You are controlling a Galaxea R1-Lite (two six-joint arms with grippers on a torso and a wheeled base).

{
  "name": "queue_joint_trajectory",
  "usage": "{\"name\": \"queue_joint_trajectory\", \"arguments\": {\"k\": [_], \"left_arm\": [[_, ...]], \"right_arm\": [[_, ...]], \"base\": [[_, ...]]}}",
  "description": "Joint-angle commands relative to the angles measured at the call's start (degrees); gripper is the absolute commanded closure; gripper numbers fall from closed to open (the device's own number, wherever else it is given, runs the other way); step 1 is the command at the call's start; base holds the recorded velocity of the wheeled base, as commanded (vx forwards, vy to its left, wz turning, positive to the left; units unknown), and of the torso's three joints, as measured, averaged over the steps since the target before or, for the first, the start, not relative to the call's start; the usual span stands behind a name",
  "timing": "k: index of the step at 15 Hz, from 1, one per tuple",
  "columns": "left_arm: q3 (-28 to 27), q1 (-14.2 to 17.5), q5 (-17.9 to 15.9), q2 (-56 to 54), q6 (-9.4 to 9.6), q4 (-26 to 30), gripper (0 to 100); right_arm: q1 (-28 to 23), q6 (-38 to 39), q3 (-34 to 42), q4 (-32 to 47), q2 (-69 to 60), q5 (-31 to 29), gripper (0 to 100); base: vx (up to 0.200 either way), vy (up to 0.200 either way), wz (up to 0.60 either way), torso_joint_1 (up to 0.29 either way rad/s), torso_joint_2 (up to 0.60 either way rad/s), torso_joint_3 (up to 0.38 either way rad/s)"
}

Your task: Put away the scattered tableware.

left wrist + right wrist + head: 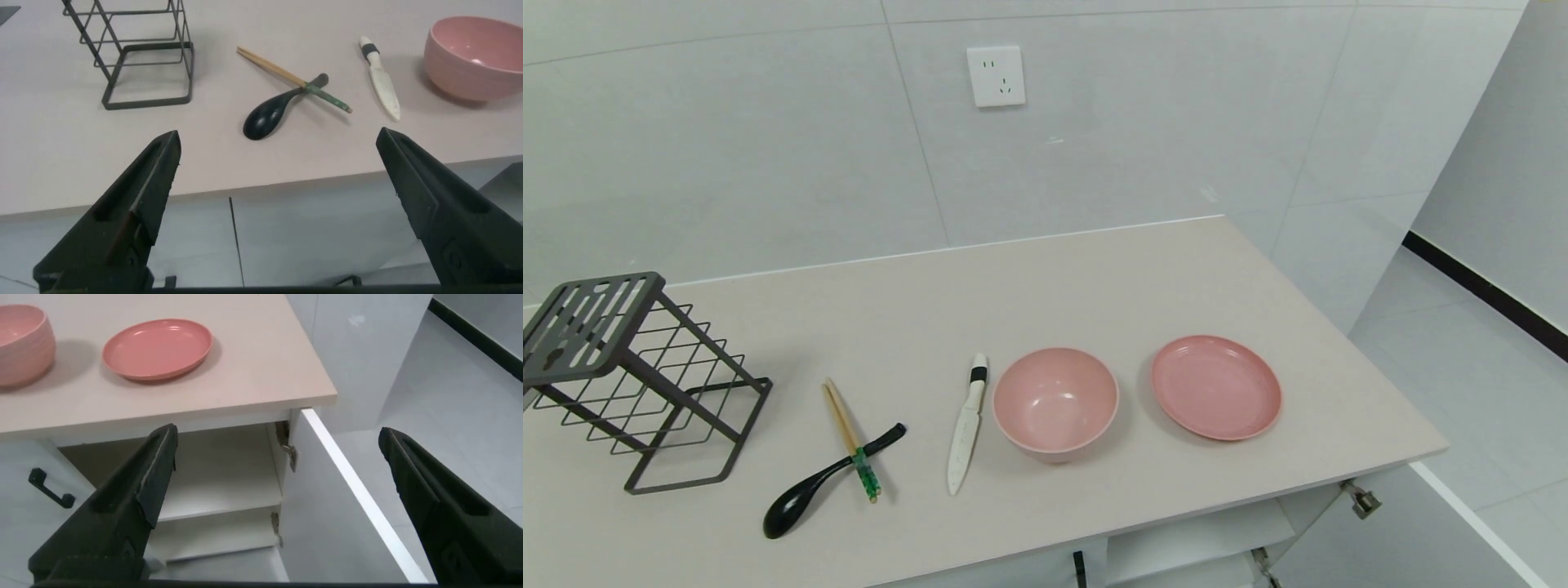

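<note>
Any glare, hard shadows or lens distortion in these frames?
Head view: soft shadows beside the rack, bowl and plate, small highlights inside the bowl, wall tile seams bowing near the top edge. Left wrist view: the spoon casts only a faint shadow. Right wrist view: the open cabinet under the counter is shaded, no glare on the plate.

the left gripper (278, 143) hangs just short of the counter (1094, 278) edge. straight ahead of it on the counter lies the spoon (788, 510), with the chopsticks (841, 416) crossing its handle. ahead and to its left stands the rack (588, 327). ahead and to its right lies the knife (964, 433), then the bowl (1055, 400). the right gripper (278, 437) sits before the open cabinet (221, 498) under the counter. the plate (1215, 385) lies ahead and to its left, the bowl farther left.
</note>
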Motion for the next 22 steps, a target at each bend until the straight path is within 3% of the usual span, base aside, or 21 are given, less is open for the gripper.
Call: {"name": "queue_joint_trajectory", "arguments": {"k": [1, 6, 9, 10, 11, 13, 17, 22], "left_arm": [[0.0, 0.0, -0.1, 0.1, -0.01, 0.0, 0], [0.0, 0.0, 0.0, 0.1, -0.19, 0.0, 0], [0.0, 0.0, 0.0, 0.1, -0.19, 0.0, 0], [0.0, 0.0, 0.0, 0.1, -0.1, 0.0, 0], [0.0, 0.0, 0.0, 0.1, -0.1, 0.0, 0], [0.0, 0.0, 0.0, 0.1, -0.19, 0.0, 0], [0.0, 0.0, 0.0, 0.1, -0.19, 0.0, 0], [0.0, 0.0, -0.1, 0.1, -0.1, 0.0, 0]], "right_arm": [[0.0, -0.1, 0.0, 0.0, 0.0, 0.0, 0], [-0.2, -0.4, 0.0, -0.5, 0.0, 0.9, 0], [-0.1, -1.2, 0.0, -7.5, 0.0, 2.1, 0], [0.4, -0.9, -0.4, -7.0, 2.6, 9.1, 0], [0.4, 0.2, -0.7, -6.5, 6.4, 13.9, 0], [0.5, 0.9, -3.7, -6.6, 17.4, 17.4, 0], [0.5, 0.8, -12.0, -7.7, 36.3, 17.6, 0], [0.9, -0.7, -14.5, -23.8, 58.3, 21.2, 0]], "base": [[0.0, 0.0, 0.0, 0.207, -0.4, -0.183], [0.0, 0.0, 0.0, 0.127, -0.25, -0.118], [0.0, 0.0, 0.0, 0.0, 0.0, 0.0], [0.0, 0.0, 0.0, 0.0, 0.0, 0.0], [0.0, 0.0, 0.0, 0.0, 0.0, 0.0], [0.0, 0.0, 0.0, 0.0, 0.0, 0.0], [0.0, 0.0, 0.0, 0.0, 0.0, 0.0], [0.0, 0.0, 0.0, 0.0, 0.0, 0.0]]}}
